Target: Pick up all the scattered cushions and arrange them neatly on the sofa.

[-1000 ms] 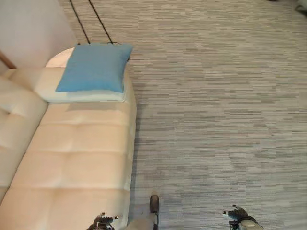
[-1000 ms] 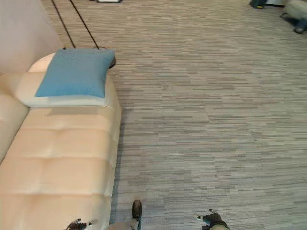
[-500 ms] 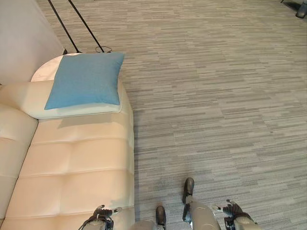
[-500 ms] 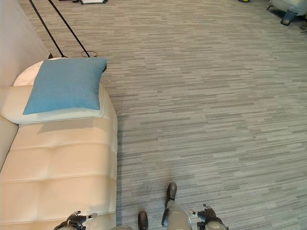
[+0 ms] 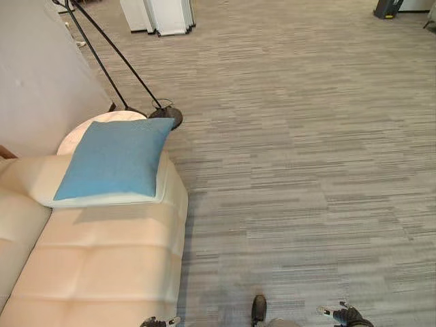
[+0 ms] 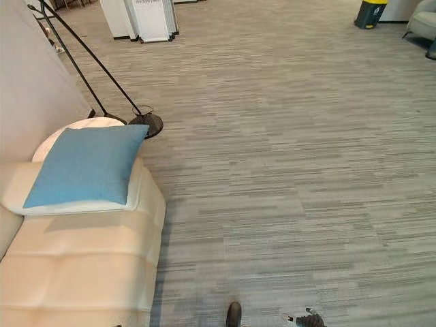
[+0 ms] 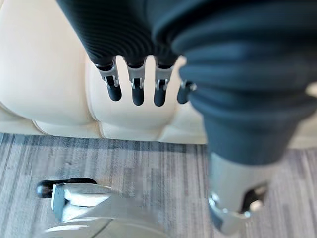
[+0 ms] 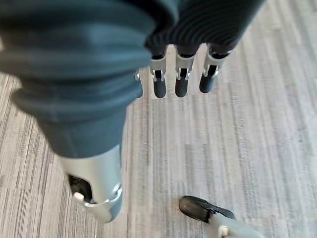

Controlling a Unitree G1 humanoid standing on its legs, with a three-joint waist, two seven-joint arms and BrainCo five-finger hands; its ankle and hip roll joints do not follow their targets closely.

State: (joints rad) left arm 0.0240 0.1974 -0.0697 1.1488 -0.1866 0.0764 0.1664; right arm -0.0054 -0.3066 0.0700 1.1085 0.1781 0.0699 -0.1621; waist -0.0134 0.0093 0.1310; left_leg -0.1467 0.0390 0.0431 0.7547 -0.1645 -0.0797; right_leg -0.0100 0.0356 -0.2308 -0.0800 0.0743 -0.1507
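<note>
A blue cushion (image 5: pixel 112 160) lies flat on a cream-white cushion (image 5: pixel 39 193) at the far end of the cream sofa (image 5: pixel 102 262). My left hand (image 5: pixel 157 321) hangs at the bottom edge by the sofa's front corner. In the left wrist view its fingers (image 7: pixel 134 90) are straight and hold nothing, with the sofa's edge (image 7: pixel 54 84) past them. My right hand (image 5: pixel 348 315) hangs low over the carpet; its fingers (image 8: pixel 181 83) are straight and empty too.
A floor lamp's round black base (image 5: pixel 167 116) and slanted black rods (image 5: pixel 102 60) stand just past the sofa's end, beside a round white top (image 5: pixel 102 122). White panels (image 5: pixel 163 15) stand far back. A yellow and black object (image 6: pixel 371 12) and a grey seat (image 6: pixel 422 24) sit far right on the grey carpet (image 5: pixel 300 157).
The camera has moved: the view now reaches farther across the room, bringing in the lamp base and white panels. The cushions lie as before on the sofa. Both hands still hang open.
</note>
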